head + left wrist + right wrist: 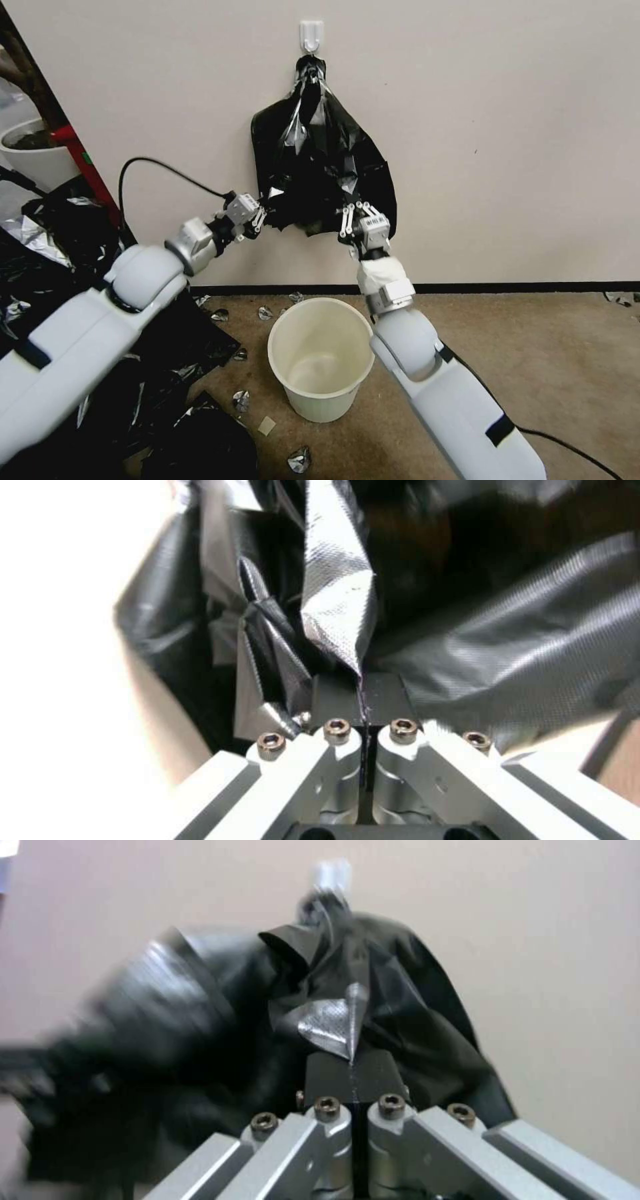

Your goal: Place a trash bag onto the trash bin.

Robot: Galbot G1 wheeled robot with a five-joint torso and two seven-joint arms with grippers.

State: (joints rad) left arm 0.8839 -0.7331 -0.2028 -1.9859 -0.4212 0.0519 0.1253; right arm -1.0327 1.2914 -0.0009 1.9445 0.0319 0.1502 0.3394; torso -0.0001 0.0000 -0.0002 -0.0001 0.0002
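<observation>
- Hanging from a white wall hook point(311, 33): 1 trash bag point(320, 160), glossy black, wrinkled, its long axis running vertically from the knotted top down to a loose lower hem.
- Left gripper point(261, 217): at the hem's left corner, pads closed flat on a fold of film; the left wrist view shows the sheet pinched in the seam between them point(363, 695).
- Right gripper point(353, 213): at the hem's right side, likewise closed on a crease of the bag; the right wrist view shows a silvery fold point(333, 1025) rising out of the shut pads.
- Trash bin point(321, 357): cream, round, upright on the carpet, mouth open, directly below and between the 2 grippers, nearer the right arm's elbow than the left's.
- Key relation: the bag lies above both grippers, the bin below them; judged, the held hem must travel down along the bag's own long axis to reach the rim.
- Risk, judged: the top remains looped on the hook, so a downward pull may stretch or tear the film.
- Surroundings: a heap of black bags point(80, 233) beyond the left arm.
</observation>
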